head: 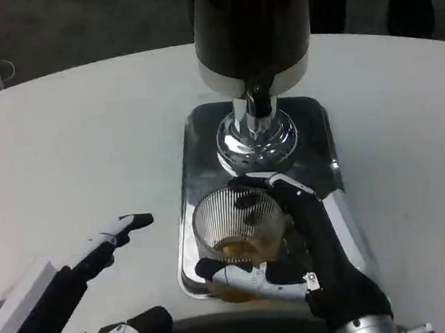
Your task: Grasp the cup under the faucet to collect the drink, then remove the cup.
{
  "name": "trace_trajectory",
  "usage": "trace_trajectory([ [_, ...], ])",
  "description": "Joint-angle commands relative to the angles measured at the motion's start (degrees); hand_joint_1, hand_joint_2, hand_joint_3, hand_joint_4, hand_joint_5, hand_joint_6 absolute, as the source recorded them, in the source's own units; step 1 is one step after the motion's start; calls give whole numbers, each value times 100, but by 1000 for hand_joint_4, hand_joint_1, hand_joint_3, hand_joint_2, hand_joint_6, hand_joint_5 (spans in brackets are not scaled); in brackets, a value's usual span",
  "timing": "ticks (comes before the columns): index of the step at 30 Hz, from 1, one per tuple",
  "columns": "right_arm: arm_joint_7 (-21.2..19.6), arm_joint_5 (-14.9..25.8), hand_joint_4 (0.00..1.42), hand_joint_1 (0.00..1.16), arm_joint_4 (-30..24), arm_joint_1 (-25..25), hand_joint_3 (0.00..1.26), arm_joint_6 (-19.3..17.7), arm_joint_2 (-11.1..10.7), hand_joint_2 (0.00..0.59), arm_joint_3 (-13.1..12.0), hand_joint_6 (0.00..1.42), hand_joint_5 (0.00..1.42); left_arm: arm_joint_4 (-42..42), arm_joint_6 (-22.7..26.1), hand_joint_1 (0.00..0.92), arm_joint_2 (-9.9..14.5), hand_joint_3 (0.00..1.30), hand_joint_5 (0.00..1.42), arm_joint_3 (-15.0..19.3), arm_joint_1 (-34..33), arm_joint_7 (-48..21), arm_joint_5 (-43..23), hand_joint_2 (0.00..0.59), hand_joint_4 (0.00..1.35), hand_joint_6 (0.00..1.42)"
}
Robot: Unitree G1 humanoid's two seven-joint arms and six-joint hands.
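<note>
Right hand (307, 245) grips one ribbed glass cup (232, 232) holding amber drink, above one steel tray (320, 127) below one dispenser (251, 31); left hand (86, 303) rests open, empty.

One ribbed glass cup (237, 226) with amber drink in the bottom, one black and chrome drink dispenser (252, 55), one shiny metal tray (322, 126), one white table (90, 162), two robot hands, left hand (86, 303), right hand (307, 245)
</note>
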Motion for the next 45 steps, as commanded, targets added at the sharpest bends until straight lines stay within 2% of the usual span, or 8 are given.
trace_trajectory([
  [1,293,121,1102,999,-915,473,809,-246,-138,163,21,1424,1399,56,-115,0,89,168,147,28,-48,-37,-41,53,85,227],
  [4,514,194,1099,1000,-1350,739,815,-250,-269,163,-55,1424,1400,20,-117,0,114,169,148,9,-85,-61,-15,53,86,227],
  [9,980,518,1115,1008,-2188,1047,832,-146,-559,155,-484,1424,1400,-100,-181,0,169,169,144,-110,-129,-92,84,54,83,227],
  [17,1962,1140,1098,1076,-3385,1303,843,429,-1122,110,-1504,1424,1372,-382,-300,0,160,160,121,-210,33,-74,260,61,54,216],
  [21,2324,1306,1098,1079,-3789,1473,843,697,-1337,110,-1802,1424,1372,-578,-373,0,160,157,116,-221,81,-59,438,61,53,214],
  [31,2951,1461,1110,1089,-4552,1602,852,1283,-1660,102,-2220,1424,1372,-1287,-242,0,323,41,5,-130,287,-287,1022,61,0,135],
  [39,3192,1633,1111,1096,-4889,1792,857,1363,-1805,102,-2415,1424,1372,-1625,-49,0,131,17,0,-71,618,-237,1421,59,0,81],
  [45,3218,1638,1111,1098,-4963,1960,865,1199,-1880,102,-2519,1424,1372,-1935,23,0,-155,7,0,-103,837,-123,1962,66,0,48],
])
